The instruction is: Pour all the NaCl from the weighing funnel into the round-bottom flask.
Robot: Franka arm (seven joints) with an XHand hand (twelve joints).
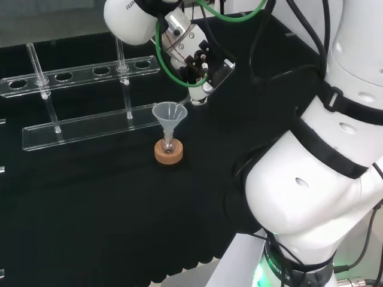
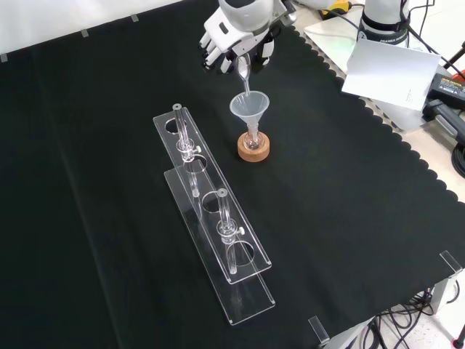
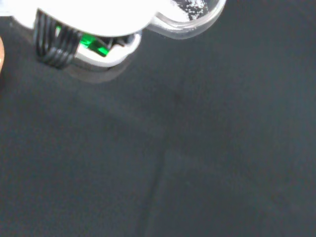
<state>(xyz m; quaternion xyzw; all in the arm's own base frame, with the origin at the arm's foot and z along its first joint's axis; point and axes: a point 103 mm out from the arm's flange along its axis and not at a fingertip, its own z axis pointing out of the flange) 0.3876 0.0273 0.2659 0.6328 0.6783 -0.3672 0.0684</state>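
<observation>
bench (image 2: 349, 218): I see black cloth with a clear tube rack (image 2: 211, 211) at front-view left | hand (image 2: 236, 36): I have it clenched round the weighing funnel (image 2: 243, 73), tilted spout-down over a clear funnel (image 2: 250, 107) | round-bottom flask (image 2: 253, 138): under that funnel, on a cork ring (image 2: 253, 150) | white grains (image 3: 190, 6): I see some inside the weighing funnel in wrist view

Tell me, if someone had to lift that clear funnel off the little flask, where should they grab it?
Probably the wide cone rim of the funnel, pinched from the side. Its thin stem sits down in the neck of the flask on the cork ring, and the hand with its weighing funnel crowds the space above.
</observation>
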